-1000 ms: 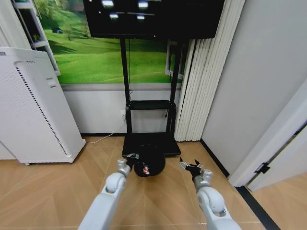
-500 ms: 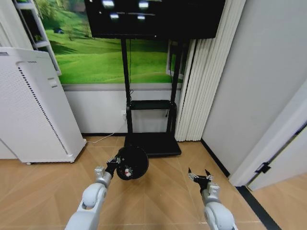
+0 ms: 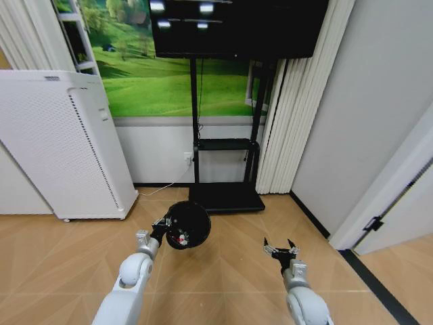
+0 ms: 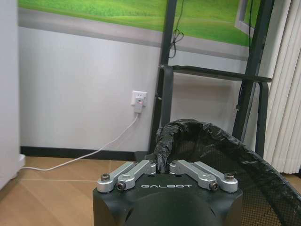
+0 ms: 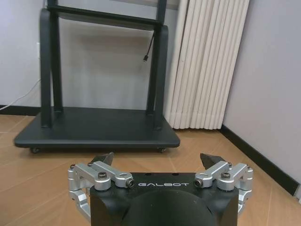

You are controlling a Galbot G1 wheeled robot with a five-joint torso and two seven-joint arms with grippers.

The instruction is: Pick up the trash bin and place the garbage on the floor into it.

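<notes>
The bin (image 3: pixel 187 225), lined with a black bag, hangs tilted above the floor just in front of the TV stand (image 3: pixel 226 196), red-and-white scraps inside. The left gripper (image 3: pixel 162 223) pinches its rim. The right gripper (image 3: pixel 279 248) hovers empty, fingers spread wide, in front of the stand's right end.

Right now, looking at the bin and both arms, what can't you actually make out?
- Small black round trash bin, head view: red-and-white bits inside are too small to identify.
- The same bin, left wrist view: its base is hidden behind the left pincer, shut on the bag-lined rim.
- Right pincer, open: anything beneath it is hidden by its own body.
</notes>
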